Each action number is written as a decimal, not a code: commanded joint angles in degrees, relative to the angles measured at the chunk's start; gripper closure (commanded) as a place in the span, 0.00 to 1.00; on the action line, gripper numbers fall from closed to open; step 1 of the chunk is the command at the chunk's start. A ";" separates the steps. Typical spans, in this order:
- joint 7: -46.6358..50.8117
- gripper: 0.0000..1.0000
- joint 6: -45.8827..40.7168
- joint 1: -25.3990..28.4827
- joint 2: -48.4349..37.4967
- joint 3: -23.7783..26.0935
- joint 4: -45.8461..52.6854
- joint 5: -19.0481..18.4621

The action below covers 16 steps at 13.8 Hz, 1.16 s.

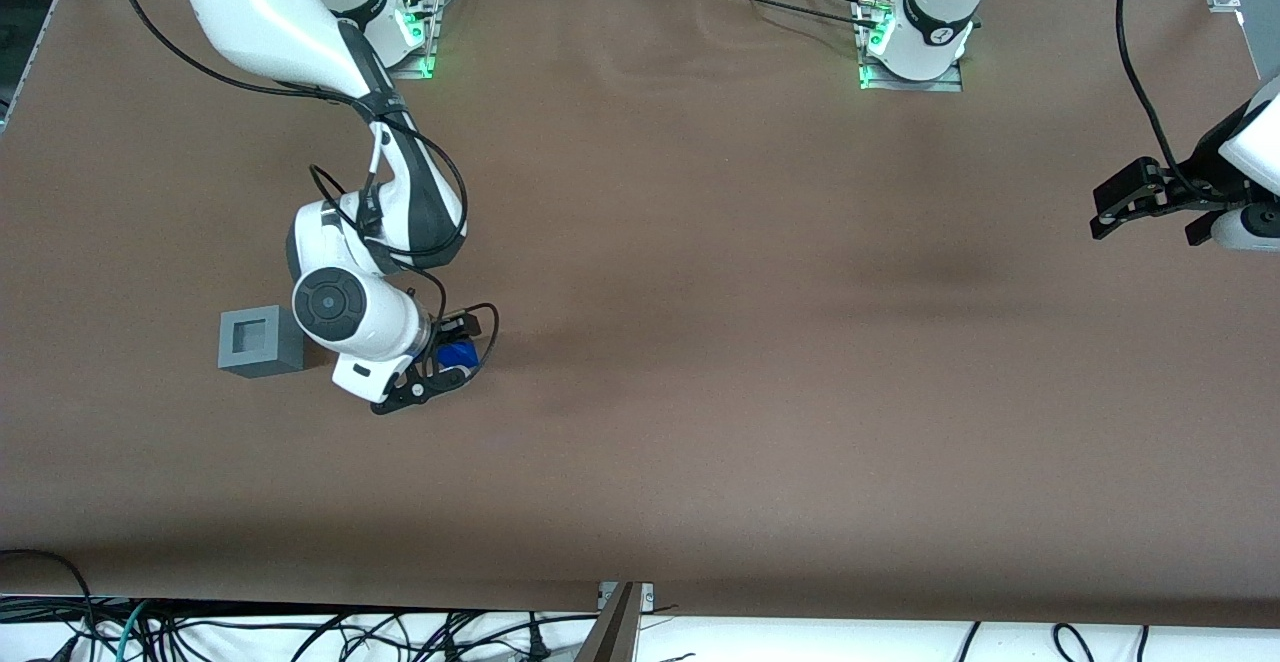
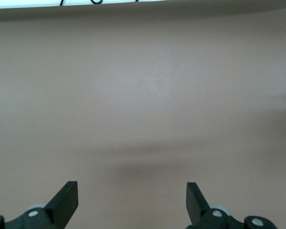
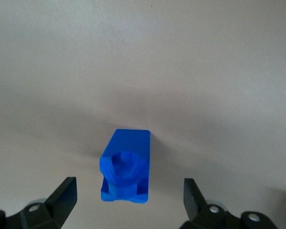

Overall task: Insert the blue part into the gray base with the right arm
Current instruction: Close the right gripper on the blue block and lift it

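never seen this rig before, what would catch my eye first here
The right arm stands out first, bent down over the brown table, its gripper open and hovering well above the bright blue part without touching it. The blue part lies on the table below the fingers. Close beside the arm's wrist sits the gray base, its square recess empty.

Even overhead light, soft shadows on the brown table (image 1: 700, 342), wrist views perhaps slightly washed.
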 commanded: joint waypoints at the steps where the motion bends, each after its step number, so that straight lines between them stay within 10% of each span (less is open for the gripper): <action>1: 0.32 0.01 0.79 0.20 1.13 -0.01 -0.15 0.80; 6: 0.41 0.02 1.31 0.11 2.10 -0.01 -0.50 0.89; 11: 0.49 0.65 0.88 0.20 2.46 -0.01 -0.50 0.89; 16: -0.21 0.70 0.09 -1.90 -0.61 -0.97 0.20 0.71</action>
